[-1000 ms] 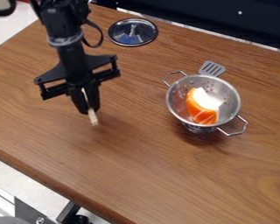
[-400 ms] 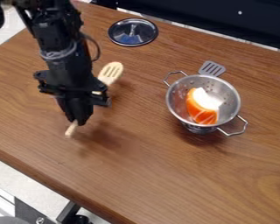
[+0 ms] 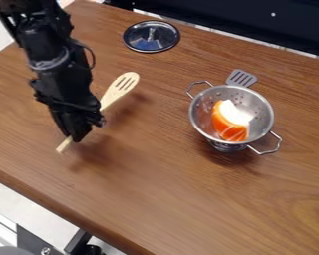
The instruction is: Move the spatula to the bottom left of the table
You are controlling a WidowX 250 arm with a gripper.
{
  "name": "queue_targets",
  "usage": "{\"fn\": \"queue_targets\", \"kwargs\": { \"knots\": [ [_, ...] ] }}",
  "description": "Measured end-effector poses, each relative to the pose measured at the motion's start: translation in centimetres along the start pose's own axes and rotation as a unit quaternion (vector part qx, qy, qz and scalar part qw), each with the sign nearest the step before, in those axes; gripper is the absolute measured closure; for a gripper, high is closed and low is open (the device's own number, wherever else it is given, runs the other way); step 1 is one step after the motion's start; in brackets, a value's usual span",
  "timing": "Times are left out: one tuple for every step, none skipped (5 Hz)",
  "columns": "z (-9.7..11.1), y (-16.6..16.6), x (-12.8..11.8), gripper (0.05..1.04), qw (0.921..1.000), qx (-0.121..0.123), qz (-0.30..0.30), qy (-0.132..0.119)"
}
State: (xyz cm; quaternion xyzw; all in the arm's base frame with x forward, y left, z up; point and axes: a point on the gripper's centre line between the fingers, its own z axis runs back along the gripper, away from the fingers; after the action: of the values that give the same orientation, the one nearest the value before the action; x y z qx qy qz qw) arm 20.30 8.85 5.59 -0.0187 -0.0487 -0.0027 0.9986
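Gripper point(image 3: 75, 136) grasps the wooden slotted spatula point(image 3: 110, 95) near its handle's end, above the desk's point(image 3: 155, 174) left part; the blade slants away behind. Probable failure: blade-first contact on lowering could pivot the handle loose.

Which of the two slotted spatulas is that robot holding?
The pale wooden spatula, its handle in the gripper; the grey spatula pokes out beside the metal colander.

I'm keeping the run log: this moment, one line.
end effector: holding wooden spatula | height: above table | colander: orange food inside | grey spatula: partly behind colander
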Motion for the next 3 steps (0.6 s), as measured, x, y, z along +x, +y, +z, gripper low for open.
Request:
{"fn": "queue_targets", "kwargs": {
  "knots": [
    [-0.2,1.1,0.3,1.006,0.9996,-0.002,0.015,0.024],
    [0.1,2.4,0.4,1.006,0.9993,0.007,0.035,0.015],
    [-0.1,3.6,0.2,1.006,0.9995,0.003,0.023,0.022]
  ]
}}
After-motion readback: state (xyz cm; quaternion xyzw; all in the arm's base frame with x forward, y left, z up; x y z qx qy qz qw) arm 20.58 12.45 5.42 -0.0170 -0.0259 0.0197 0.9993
